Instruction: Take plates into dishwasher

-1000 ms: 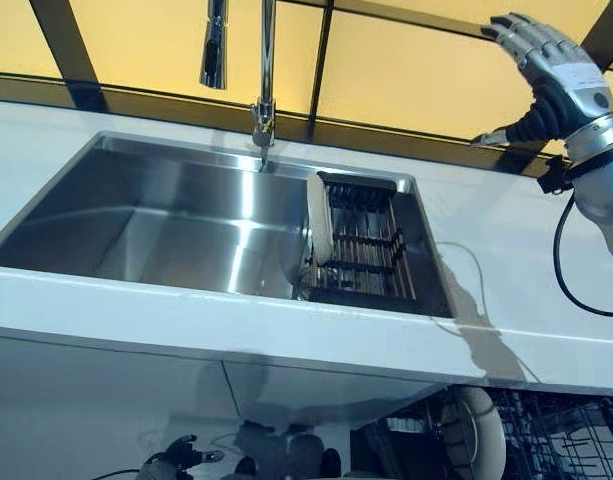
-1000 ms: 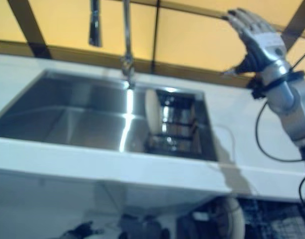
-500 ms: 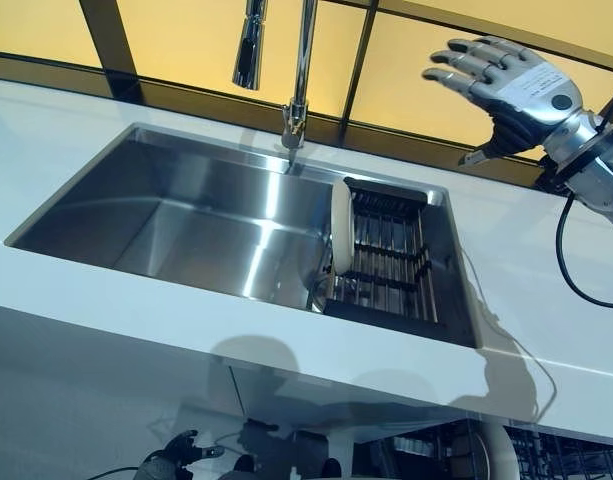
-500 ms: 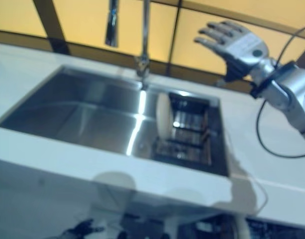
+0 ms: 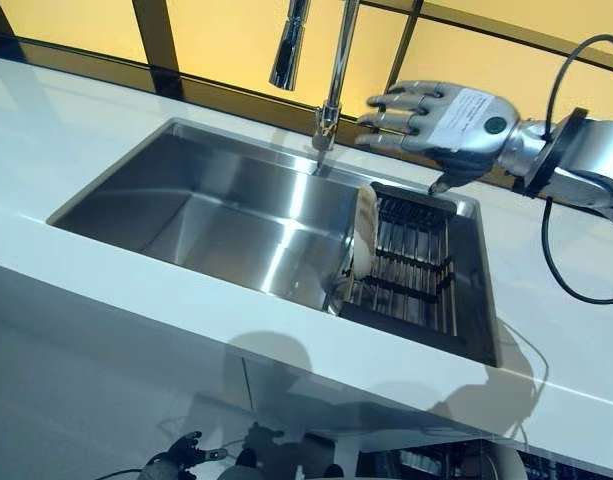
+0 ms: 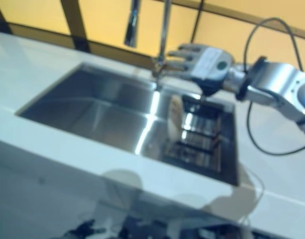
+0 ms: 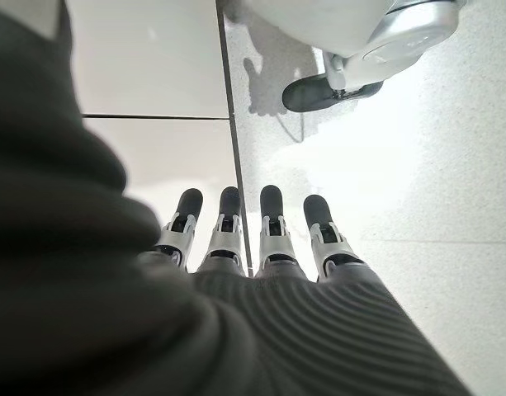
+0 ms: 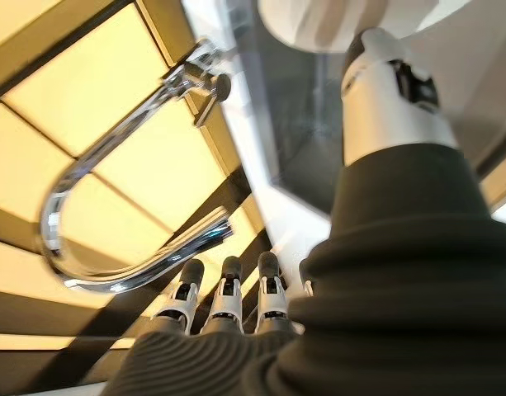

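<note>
One white plate (image 5: 365,232) stands on edge at the left end of a dark wire rack (image 5: 416,265) in the right part of the steel sink (image 5: 216,215). My right hand (image 5: 456,120) hovers open above the rack's far end, fingers stretched toward the tap, and holds nothing. It is above and behind the plate, apart from it. In the right wrist view the plate (image 8: 327,21) shows past the thumb (image 8: 389,91). My left hand (image 5: 181,455) hangs low by the floor, open and empty, its fingers (image 7: 269,239) straight.
A tall tap (image 5: 336,70) with a pull-down spray head (image 5: 289,45) rises at the sink's back edge, just left of my right hand. White counter (image 5: 566,330) surrounds the sink. Dark dishwasher parts (image 5: 416,464) show under the counter at lower right.
The view has shifted, so the sink sits further right. My right hand has come down and to the left from high at the right to above the rack beside the tap.
</note>
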Tool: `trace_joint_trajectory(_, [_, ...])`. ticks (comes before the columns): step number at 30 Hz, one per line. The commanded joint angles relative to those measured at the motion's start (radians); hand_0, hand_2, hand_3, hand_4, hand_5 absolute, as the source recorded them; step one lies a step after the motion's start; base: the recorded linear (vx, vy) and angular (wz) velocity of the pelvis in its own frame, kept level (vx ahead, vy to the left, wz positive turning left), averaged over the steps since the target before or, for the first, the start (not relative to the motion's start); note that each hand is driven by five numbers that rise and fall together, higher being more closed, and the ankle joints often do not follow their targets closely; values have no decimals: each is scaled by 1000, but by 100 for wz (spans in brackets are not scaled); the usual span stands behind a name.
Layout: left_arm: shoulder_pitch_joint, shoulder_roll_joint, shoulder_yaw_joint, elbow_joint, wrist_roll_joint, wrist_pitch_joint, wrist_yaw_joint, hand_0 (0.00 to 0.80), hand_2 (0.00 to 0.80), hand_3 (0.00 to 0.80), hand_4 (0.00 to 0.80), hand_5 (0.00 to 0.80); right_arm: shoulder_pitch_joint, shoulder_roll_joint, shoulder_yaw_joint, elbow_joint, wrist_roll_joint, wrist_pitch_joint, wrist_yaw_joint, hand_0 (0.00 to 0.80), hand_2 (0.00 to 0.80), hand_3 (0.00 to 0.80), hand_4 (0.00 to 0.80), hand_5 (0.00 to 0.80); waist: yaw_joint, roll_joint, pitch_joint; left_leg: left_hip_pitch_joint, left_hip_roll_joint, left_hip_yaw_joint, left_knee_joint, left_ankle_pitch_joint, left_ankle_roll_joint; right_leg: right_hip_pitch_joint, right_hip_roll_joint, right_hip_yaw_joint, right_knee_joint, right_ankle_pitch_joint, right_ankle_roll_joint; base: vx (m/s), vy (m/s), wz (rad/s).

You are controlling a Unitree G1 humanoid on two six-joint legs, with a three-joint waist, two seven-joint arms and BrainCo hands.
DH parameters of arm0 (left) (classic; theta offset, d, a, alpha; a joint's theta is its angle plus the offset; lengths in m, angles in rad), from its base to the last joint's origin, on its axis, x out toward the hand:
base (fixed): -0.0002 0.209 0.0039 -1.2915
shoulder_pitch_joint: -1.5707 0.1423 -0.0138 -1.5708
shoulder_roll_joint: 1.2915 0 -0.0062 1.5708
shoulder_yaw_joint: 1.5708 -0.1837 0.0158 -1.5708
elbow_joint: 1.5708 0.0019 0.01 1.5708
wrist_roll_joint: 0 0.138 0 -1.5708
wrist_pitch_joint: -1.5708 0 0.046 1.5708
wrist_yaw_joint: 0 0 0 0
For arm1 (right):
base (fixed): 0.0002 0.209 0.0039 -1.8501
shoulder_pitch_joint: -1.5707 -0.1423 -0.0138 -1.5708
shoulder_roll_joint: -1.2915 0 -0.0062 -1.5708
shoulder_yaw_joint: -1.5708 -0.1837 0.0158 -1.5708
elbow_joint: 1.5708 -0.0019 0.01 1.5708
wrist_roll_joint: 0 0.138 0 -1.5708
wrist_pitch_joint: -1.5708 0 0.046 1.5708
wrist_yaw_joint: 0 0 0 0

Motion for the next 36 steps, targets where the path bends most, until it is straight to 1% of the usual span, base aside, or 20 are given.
trace_joint_trajectory(1, [-5, 13, -43, 7, 17, -18, 2, 0, 0, 0, 0, 0, -107, 35, 92, 51, -26, -18, 20, 0, 0, 0, 0, 0, 33, -19, -63, 16, -3, 134, 20, -57, 20, -13, 27, 36, 2, -17, 8, 25, -28, 8])
trace_joint_trajectory(6, [0, 11, -44, 4, 21, -17, -1, 0, 0, 0, 0, 0, -110, 57, 112, 76, -31, -39, 31, 0, 0, 0, 0, 0, 38, -17, -66, 16, -1, 135, 24, -57, 16, -5, 28, 30, 2, -23, 5, 21, -19, 8])
trace_joint_trajectory(11, [3, 12, -43, 3, 14, -13, -5, 0, 0, 0, 0, 0, -108, 89, 136, 113, -56, -77, 28, 0, 0, 0, 0, 0, 36, -10, -72, 19, 0, 141, 26, -58, 16, 0, 30, 32, 2, -28, 2, 0, 0, 0])
trace_joint_trajectory(18, [15, 18, -38, 13, 21, -16, -7, 0, 0, 0, 0, 0, -119, 124, 165, 166, -89, -99, 16, 0, 0, 0, 0, 0, 37, -5, -75, 27, 1, 147, 26, -57, 15, 11, 29, 35, 2, -32, 0, 0, 0, 0])
trace_joint_trajectory(30, [11, 25, -53, 12, 39, -13, -24, 0, 0, 0, 0, 0, -151, 179, 198, 198, -105, -87, 28, 0, 0, 0, 0, 0, 44, 5, -76, 27, -4, 148, 39, -62, 16, 19, 27, 32, 2, -38, -4, 0, 0, 0])
trace_joint_trajectory(36, [12, 19, -60, 6, 36, -4, -23, 0, 0, 0, 0, 0, -157, 188, 207, 198, -99, -87, 37, 0, 0, 0, 0, 0, 46, 7, -76, 27, -2, 148, 38, -60, 14, 21, 27, 31, 2, -39, -5, 0, 0, 0])
